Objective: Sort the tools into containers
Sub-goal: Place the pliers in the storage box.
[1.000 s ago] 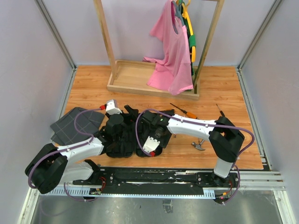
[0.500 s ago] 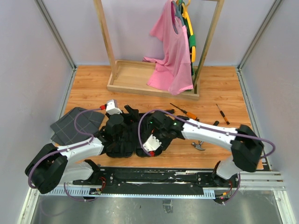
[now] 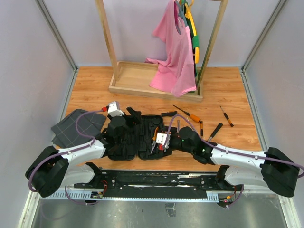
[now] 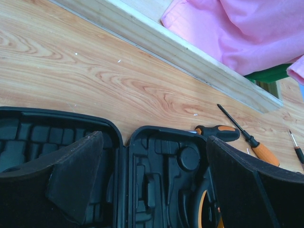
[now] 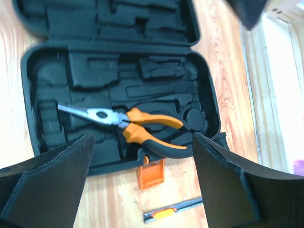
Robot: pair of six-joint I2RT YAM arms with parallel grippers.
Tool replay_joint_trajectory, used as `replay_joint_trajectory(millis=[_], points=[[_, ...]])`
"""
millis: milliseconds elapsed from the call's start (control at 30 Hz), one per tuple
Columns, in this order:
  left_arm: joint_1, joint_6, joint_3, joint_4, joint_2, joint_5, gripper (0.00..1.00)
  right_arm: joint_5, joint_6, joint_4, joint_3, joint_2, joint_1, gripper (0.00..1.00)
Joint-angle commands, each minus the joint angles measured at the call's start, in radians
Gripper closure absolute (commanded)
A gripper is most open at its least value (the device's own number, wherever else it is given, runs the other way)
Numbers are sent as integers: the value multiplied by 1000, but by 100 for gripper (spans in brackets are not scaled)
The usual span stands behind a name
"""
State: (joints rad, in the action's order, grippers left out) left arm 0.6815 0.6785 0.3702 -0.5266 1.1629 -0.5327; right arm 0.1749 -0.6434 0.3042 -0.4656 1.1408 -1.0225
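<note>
Hanging over the tool case (image 5: 95,71) with pliers (image 5: 135,126) inside, both jaws gape wide, empty.

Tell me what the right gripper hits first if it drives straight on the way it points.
Most likely the pliers lying in the open tool case: in the wrist view they sit centred between the fingers of the open right gripper. How far off they are is unclear.

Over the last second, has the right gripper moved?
Yes. In the top view the right gripper has turned round above the tool case, and the pliers inside now show.
</note>
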Motion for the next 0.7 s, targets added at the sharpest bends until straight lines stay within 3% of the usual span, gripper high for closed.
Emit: replay_joint_trajectory(millis=[0, 133, 233, 367, 667], points=[[-11, 0, 25, -15, -7, -15, 7, -72, 447, 376, 73, -60, 15, 17], [-20, -1, 41, 22, -13, -20, 7, -161, 673, 387, 85, -93, 15, 20], [-23, -8, 41, 25, -31, -31, 7, -275, 834, 257, 42, -110, 15, 20], [-26, -23, 61, 47, -50, -47, 7, -417, 1003, -38, -76, -111, 15, 17], [-37, -50, 65, 16, 4, -103, 7, -586, 1398, -317, -253, 30, 8, 20]])
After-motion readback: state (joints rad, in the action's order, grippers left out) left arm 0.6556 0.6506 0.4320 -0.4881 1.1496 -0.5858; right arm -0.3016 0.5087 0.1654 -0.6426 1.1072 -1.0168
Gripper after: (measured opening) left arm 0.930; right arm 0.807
